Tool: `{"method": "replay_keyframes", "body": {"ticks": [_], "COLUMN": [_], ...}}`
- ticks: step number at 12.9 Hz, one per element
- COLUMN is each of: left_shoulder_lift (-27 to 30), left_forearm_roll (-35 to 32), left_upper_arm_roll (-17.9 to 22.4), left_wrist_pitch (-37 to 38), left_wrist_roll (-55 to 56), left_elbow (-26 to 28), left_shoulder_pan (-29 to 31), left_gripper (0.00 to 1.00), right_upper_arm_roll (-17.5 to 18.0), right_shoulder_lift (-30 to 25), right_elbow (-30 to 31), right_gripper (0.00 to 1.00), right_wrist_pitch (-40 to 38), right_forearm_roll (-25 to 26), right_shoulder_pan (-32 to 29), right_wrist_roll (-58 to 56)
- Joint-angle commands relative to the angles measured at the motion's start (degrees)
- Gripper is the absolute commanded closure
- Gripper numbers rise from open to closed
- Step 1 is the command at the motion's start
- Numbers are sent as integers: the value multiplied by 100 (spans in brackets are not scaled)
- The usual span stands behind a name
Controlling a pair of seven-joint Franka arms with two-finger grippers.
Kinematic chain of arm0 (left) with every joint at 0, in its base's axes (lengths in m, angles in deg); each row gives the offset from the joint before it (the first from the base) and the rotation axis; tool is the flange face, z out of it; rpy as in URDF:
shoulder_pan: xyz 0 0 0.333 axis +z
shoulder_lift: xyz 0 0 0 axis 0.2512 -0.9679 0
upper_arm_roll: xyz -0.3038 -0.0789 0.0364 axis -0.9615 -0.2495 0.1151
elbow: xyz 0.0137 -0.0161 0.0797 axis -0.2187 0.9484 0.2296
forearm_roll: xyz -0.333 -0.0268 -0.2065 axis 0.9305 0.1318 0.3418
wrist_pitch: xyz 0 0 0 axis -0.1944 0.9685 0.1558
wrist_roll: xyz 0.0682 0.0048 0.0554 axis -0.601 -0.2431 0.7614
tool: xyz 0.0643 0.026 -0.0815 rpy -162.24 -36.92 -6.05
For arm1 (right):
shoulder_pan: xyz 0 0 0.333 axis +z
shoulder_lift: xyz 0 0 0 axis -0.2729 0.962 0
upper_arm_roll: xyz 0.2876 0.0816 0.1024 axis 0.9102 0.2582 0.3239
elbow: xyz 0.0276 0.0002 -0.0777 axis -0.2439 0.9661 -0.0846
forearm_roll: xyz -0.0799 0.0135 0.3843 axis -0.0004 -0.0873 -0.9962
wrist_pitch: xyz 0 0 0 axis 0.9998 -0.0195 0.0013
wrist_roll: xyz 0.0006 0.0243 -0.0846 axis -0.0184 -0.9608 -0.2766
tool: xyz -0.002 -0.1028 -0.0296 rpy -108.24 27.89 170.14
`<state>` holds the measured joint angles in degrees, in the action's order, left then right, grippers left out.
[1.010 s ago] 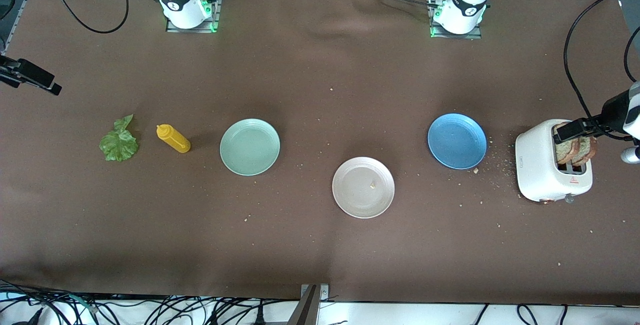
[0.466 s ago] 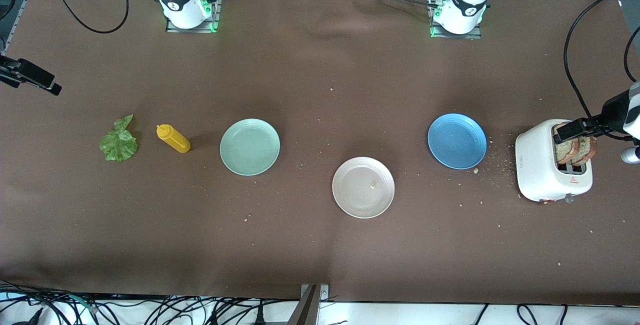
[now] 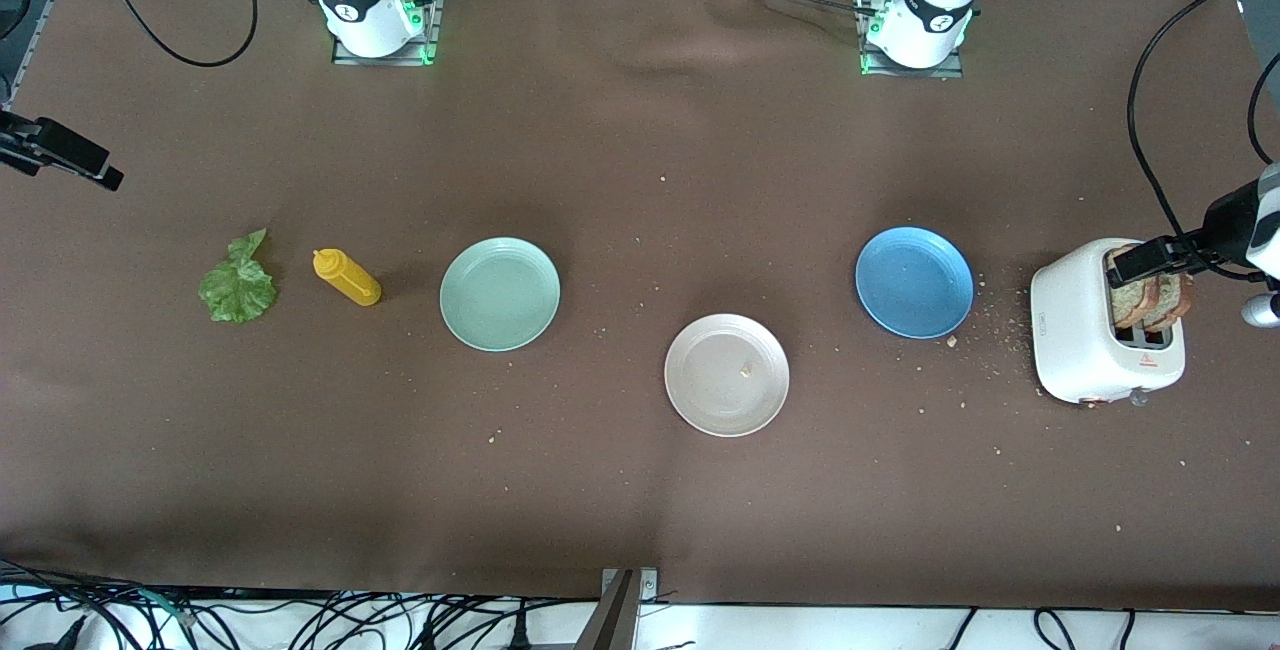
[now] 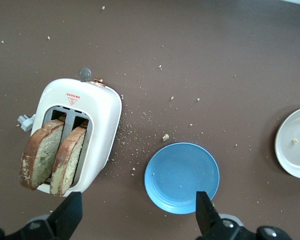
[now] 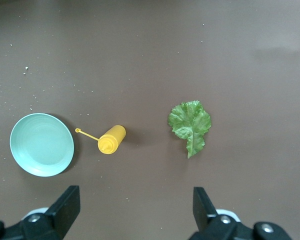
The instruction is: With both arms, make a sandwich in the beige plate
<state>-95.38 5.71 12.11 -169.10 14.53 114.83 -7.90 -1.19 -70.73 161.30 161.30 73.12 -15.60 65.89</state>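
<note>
Two brown bread slices [image 3: 1150, 300] stand upright in the slots of a white toaster [image 3: 1075, 330] at the left arm's end of the table. In the left wrist view the slices [image 4: 40, 160] lean side by side. A green lettuce leaf [image 3: 238, 285] lies flat at the right arm's end. The beige plate [image 3: 710, 390] holds only a crumb and sits nearer the front camera than the other plates. My left gripper [image 4: 137, 217] hangs open high over the cloth between toaster and blue plate. My right gripper [image 5: 135, 210] hangs open high over bare cloth near the lettuce [image 5: 190, 122]. Both grippers appear in the front view.
A mint-green plate [image 3: 500, 293] and a blue plate [image 3: 914, 282] flank the beige one. A yellow squeeze bottle [image 3: 347, 278] lies on its side between the lettuce and the mint plate. Crumbs dot the brown cloth around the toaster. My black grippers jut in at both table ends.
</note>
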Motion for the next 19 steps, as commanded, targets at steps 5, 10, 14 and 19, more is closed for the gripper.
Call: {"method": "replay_keyframes", "body": {"ticks": [5,10,14,19], "left_shoulder_lift": [-102,-366,-357,-550], "left_forearm_roll": [-164,-172,-339,-339], "left_upper_arm_roll": [11,11,11,11], "left_wrist_pitch": [43,-403,-590,-703], "left_wrist_roll": [-700,-1116,-1441,-1486], "left_elbow": [-29,364,612,674], "left_shoulder_pan": [450,750,864,917], "left_gripper": [0,0,0,0], "right_upper_arm_roll": [34,43,34,43], "right_shoulder_lift": [-89,-81,-81,-81], "right_elbow": [42,50,51,51], "right_gripper": [0,0,0,0], "right_wrist_pitch": [27,27,27,27], "right_forearm_roll": [-21,-12,-21,-12], "right_shoulder_pan": [-33,-33,-33,-33], "right_wrist_roll": [7,7,-2,7]}}
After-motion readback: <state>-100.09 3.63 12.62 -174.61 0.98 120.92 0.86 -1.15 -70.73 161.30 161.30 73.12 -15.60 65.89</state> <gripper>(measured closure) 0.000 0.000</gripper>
